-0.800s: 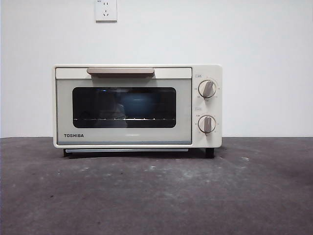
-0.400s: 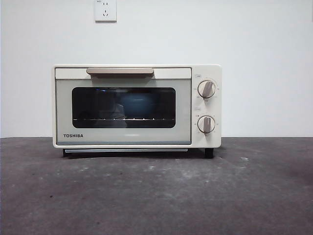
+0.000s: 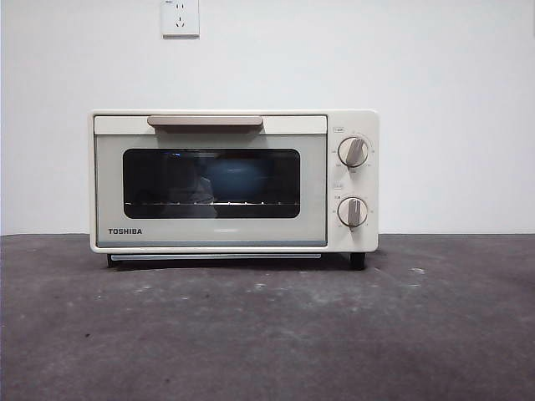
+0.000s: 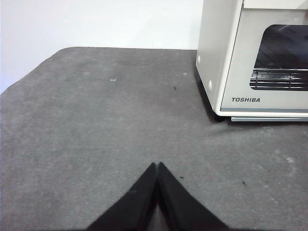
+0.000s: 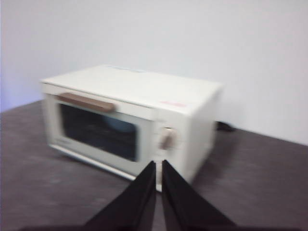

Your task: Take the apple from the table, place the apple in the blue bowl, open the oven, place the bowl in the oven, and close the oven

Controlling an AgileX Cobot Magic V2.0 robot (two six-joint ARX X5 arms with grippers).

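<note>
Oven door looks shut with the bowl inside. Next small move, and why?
Probably none beyond parking both arms: the oven door sits flush, the blue bowl shows through its window, and the left gripper and right gripper are shut, empty and clear of it.

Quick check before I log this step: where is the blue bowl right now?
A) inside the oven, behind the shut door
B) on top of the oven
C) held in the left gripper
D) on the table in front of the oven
A: in the front view the blue bowl shows through the dark window of the oven, on the rack, with the door shut.
</note>
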